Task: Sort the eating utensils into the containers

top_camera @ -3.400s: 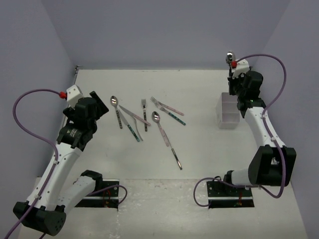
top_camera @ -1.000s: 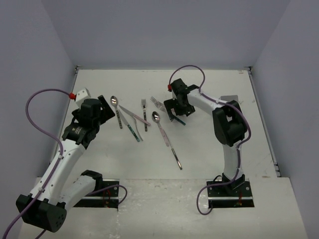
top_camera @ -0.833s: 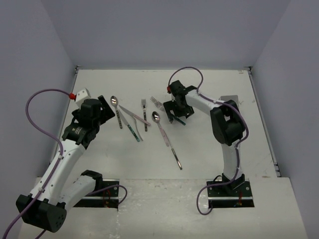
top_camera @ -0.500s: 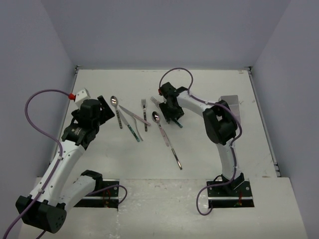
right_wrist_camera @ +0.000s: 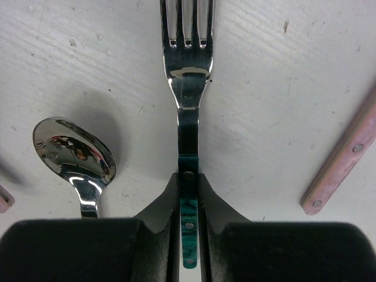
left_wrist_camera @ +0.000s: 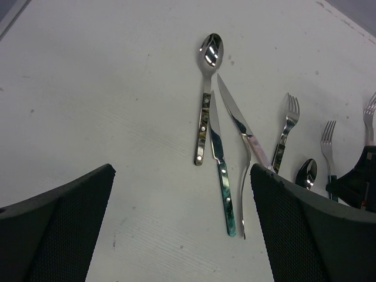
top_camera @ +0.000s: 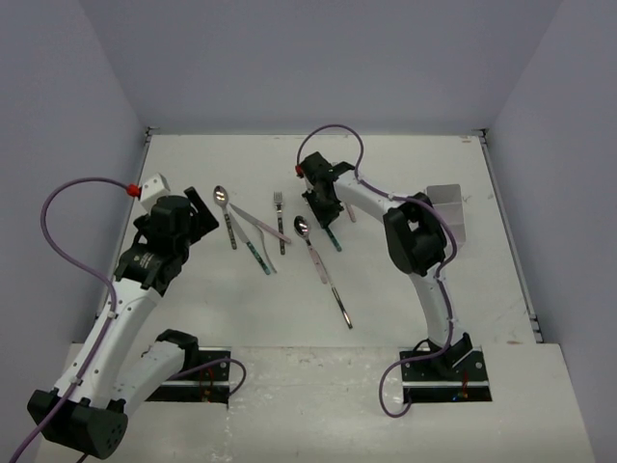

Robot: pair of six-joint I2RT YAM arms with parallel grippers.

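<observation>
Now the right gripper [right_wrist_camera: 188,188] sits over the utensils spread near the middle of the far edge of the table [top_camera: 386,289]. A few seconds ago it was at the right edge, above the container [top_camera: 448,193]. It has swung across the table and closed in on one fork [right_wrist_camera: 189,88]. That suggests the start of a new pick-up, with the lift and the carry back to the container not yet done.

Its fingers [right_wrist_camera: 158,205] are pressed in on the fork's teal handle, pinching it just behind the metal neck. The fork seems to lie flat on the table. Its long axis runs roughly from the far edge toward the near edge, and the handle end slants a little toward the right edge. The tines point away from the gripper, toward the far edge. A spoon [right_wrist_camera: 73,155] lies just beside the fork on one side, and a pink handle [right_wrist_camera: 341,158] lies near it on the other.

The left gripper [top_camera: 198,212] hovers toward the left edge with its fingers spread wide, holding nothing, above more cutlery.
</observation>
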